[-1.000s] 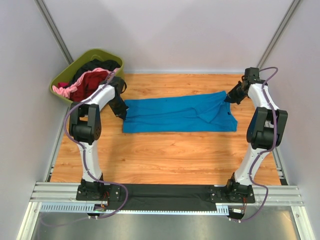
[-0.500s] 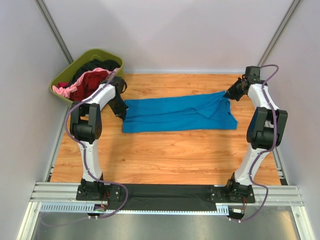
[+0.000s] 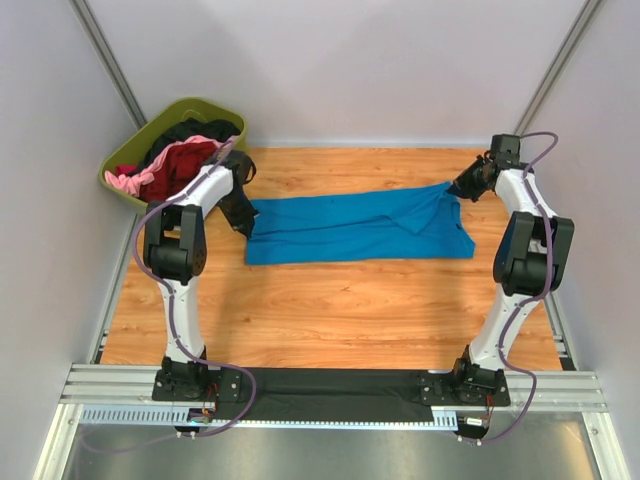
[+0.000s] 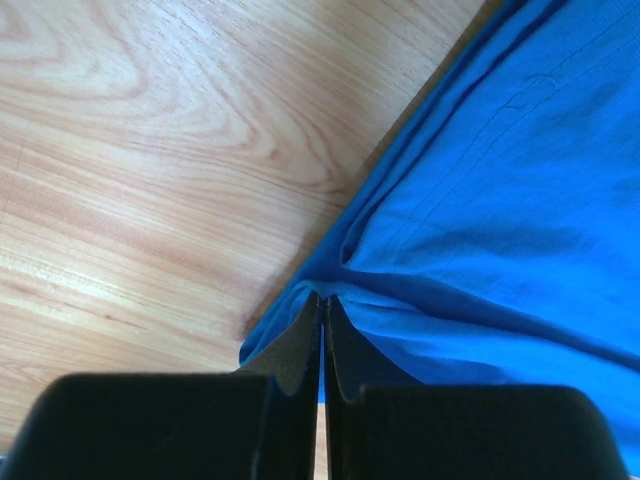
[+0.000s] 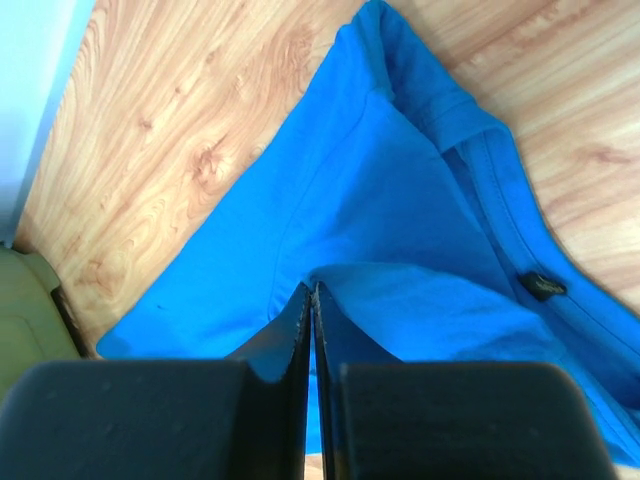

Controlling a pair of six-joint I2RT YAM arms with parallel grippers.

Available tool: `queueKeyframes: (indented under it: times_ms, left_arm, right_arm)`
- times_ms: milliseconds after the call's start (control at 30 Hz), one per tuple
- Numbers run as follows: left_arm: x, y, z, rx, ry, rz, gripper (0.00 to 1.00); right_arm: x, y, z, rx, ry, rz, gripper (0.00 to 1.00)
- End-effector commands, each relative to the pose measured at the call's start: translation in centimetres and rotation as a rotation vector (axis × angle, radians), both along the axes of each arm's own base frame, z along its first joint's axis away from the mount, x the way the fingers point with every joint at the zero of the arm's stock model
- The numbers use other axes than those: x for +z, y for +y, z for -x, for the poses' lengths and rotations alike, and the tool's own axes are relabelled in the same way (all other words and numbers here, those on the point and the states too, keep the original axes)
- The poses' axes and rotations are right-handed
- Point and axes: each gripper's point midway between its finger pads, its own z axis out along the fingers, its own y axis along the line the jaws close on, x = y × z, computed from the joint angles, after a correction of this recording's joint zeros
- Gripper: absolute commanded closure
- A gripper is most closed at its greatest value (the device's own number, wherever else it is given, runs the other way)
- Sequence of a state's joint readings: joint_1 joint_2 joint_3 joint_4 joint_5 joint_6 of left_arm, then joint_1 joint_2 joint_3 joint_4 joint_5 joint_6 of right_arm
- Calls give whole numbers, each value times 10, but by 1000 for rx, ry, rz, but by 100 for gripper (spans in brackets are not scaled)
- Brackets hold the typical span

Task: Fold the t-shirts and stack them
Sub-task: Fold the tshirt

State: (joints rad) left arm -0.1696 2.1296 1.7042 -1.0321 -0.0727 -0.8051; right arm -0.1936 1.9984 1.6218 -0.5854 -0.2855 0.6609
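On the desk (image 3: 330,310) the blue t-shirt (image 3: 350,232) lies spread between the left end effector (image 4: 322,300) and right end effector (image 5: 312,290), each pinched tight on only a thin edge fold, so uneven pulling risks cloth slipping free.

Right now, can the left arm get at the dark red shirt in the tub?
Probably not yet: the left gripper is shut on the blue shirt, though the tub sits close by.
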Motion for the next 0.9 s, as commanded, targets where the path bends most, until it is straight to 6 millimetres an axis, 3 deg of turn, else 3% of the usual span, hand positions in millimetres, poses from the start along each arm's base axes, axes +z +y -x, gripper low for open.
queueKeyframes:
  times_ms: [0,33,67,100,167,233,267,300,400,500,533,600,633,867]
  left_arm:
    - [14,17,-27,25,-94,-43,99]
    - [16,17,-28,23,-102,-42,94]
    - [19,17,-27,21,-100,-44,80]
    - [21,17,-26,21,-102,-43,74]
    - [31,16,-24,18,-113,-38,62]
    - [43,14,-22,-1,-141,-35,54]
    - [48,12,-23,-12,-161,-28,47]
    - [58,10,-22,-41,-184,-29,45]
    - [66,5,-13,-99,-192,-31,42]
    - [75,-3,4,-148,-222,-5,42]
    - [61,-3,19,-158,-188,4,42]
    - [61,-12,22,-169,-223,58,42]
    - [51,-11,32,-171,-193,59,42]
    - [35,-15,49,-220,-155,46,43]
  right_arm:
    - [6,0,-26,-23,-73,-51,97]
    - [3,0,-31,-22,-70,-60,92]
    - [5,4,-32,1,-73,-76,88]
    - [6,6,-32,24,-72,-79,85]
    - [11,4,-22,45,-52,-51,80]
    - [15,-1,-3,36,1,-18,70]
    - [28,-12,6,2,9,26,67]
    - [28,-18,18,-25,53,45,65]
    - [15,-32,76,-115,237,78,62]
    - [3,-34,107,-132,276,96,60]
    - [-2,-37,112,-134,279,113,59]
    - [-8,-41,119,-140,294,117,59]
    - [-17,-42,124,-142,308,118,58]
    - [-40,-47,124,-138,314,107,58]
